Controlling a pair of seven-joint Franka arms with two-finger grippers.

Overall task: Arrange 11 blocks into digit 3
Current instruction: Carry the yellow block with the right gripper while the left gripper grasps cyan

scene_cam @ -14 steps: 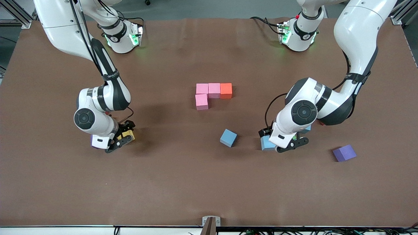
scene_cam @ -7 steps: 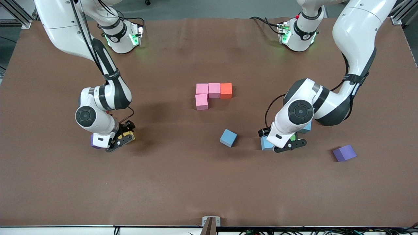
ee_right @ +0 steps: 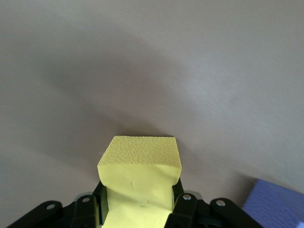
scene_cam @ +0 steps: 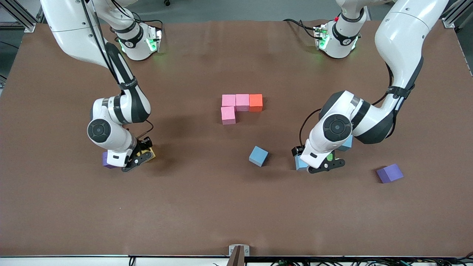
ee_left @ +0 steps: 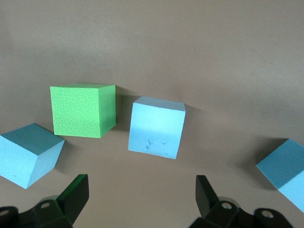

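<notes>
Near the right arm's end, right gripper [ee_right: 137, 209] jaws clamp yellow block [ee_right: 140, 164]; left gripper [ee_left: 142, 199] jaws agape.

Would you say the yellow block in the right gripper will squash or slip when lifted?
The yellow block probably squashes slightly: it bulges past the shut right gripper. Its pebbled surface likely resists slipping. It looks light, like foam.

Left gripper [ee_left: 141, 202] with fingers spread wide above the brown table [ee_left: 199, 52]. Light blue cube [ee_left: 156, 126] just ahead of the gap between the fingers; green cube [ee_left: 83, 110] beside it; two further light blue cubes [ee_left: 29, 154] [ee_left: 285, 172] flanking, outside either finger.
</notes>
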